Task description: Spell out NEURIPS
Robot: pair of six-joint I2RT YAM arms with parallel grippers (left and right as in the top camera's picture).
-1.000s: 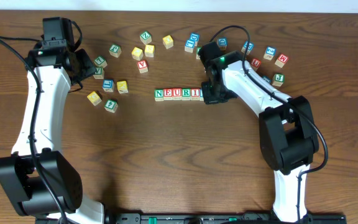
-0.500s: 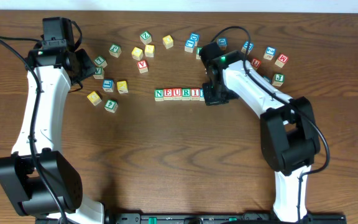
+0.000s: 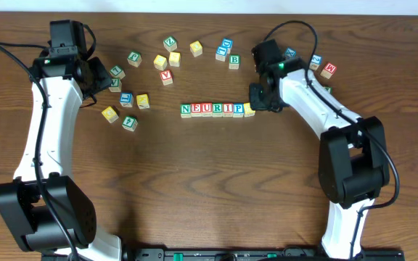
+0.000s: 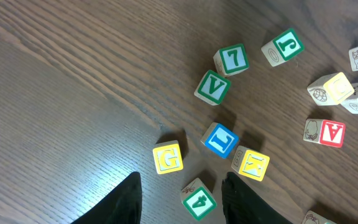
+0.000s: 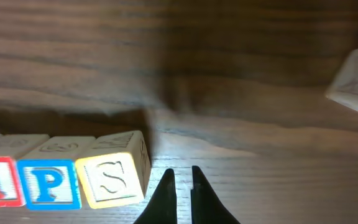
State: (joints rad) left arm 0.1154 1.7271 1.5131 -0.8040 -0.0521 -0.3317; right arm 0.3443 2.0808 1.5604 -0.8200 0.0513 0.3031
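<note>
The lettered cubes stand in one row at mid-table: N (image 3: 186, 110), E (image 3: 196, 110), U (image 3: 207, 110), R (image 3: 217, 110), I (image 3: 227, 110), P (image 3: 238, 109) and a yellow cube (image 3: 248, 109). In the right wrist view that yellow cube (image 5: 109, 177) shows a faint S, next to P (image 5: 48, 183). My right gripper (image 5: 180, 177) is shut and empty, just right of the S cube and apart from it. Its arm end (image 3: 260, 98) sits beside the row's right end. My left gripper (image 4: 182, 179) stands open and empty above a green 4 cube (image 4: 199, 200) at the far left (image 3: 100, 76).
Loose cubes lie along the back: a red V (image 3: 166, 75), a green B (image 3: 234, 61) and others by the right arm (image 3: 329, 70). Near my left gripper lie a yellow G (image 4: 168, 157), a blue L (image 4: 220, 139), a yellow K (image 4: 251, 163) and a green V (image 4: 212, 87).
My right gripper has drawn away to the right from the row's end, and the P and yellow S cubes now show there. The left arm has not moved.
</note>
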